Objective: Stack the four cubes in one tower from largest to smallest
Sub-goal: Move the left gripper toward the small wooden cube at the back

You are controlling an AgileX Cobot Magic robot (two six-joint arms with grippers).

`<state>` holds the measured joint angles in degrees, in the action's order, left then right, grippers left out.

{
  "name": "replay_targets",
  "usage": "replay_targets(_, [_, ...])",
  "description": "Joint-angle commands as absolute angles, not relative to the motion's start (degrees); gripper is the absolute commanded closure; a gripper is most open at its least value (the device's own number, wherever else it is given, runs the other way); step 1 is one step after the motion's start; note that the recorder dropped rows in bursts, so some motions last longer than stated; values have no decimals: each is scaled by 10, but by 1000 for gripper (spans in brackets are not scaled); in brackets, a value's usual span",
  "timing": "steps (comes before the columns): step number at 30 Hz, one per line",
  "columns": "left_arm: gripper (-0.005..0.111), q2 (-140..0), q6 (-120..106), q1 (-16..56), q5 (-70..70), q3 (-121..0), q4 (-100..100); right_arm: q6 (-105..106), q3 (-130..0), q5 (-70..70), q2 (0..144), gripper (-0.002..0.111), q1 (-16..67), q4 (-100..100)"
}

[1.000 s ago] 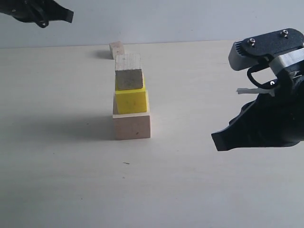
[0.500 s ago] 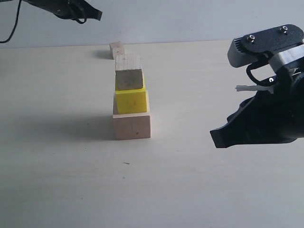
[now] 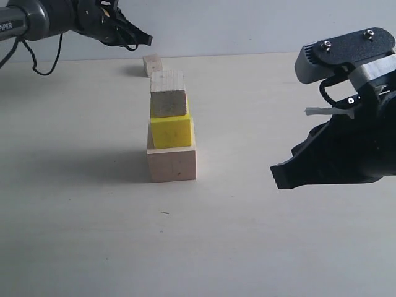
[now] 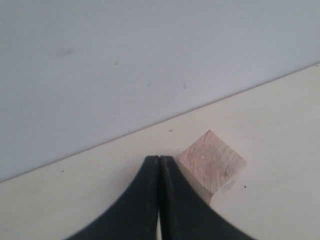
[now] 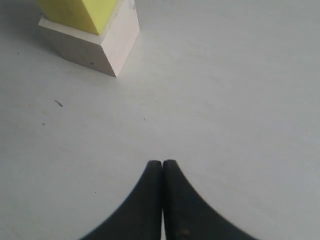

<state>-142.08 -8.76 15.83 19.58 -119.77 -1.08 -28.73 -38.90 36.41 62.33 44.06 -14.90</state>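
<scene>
Three cubes stand stacked mid-table: a large pale wood cube (image 3: 172, 163) at the bottom, a yellow cube (image 3: 171, 130) on it, a smaller pale wood cube (image 3: 167, 94) on top. The smallest pale wood cube (image 3: 152, 64) lies alone at the table's far edge. My left gripper (image 3: 148, 39) hovers just beside that small cube (image 4: 212, 166), shut and empty. My right gripper (image 3: 275, 176) hangs to the right of the stack, shut with nothing in it; its wrist view shows the large cube (image 5: 107, 45) and the yellow cube (image 5: 80, 12) ahead of the closed tips (image 5: 162, 164).
A pale wall (image 3: 247, 25) rises right behind the table's far edge (image 3: 260, 54), close to the small cube. A tiny dark speck (image 3: 164, 213) lies on the table in front of the stack.
My left arm has swung in from the upper left toward the small cube at the back. My right gripper has barely shifted. The stack has not moved.
</scene>
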Motion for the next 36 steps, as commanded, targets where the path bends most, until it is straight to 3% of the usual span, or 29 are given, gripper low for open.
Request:
replay_targets(1, [107,-1447,-94,160,187,-1237,-32,-284,-387,352,641,108,440,-156])
replay_targets(14, [107,-1495,-347,160,182,-1297,-302,-284,-387,352,670,108,440,-156])
replay_targets(36, [107,-1550,-370,160,215,-1363,-331,-284,-387,350,669,108,440,-161])
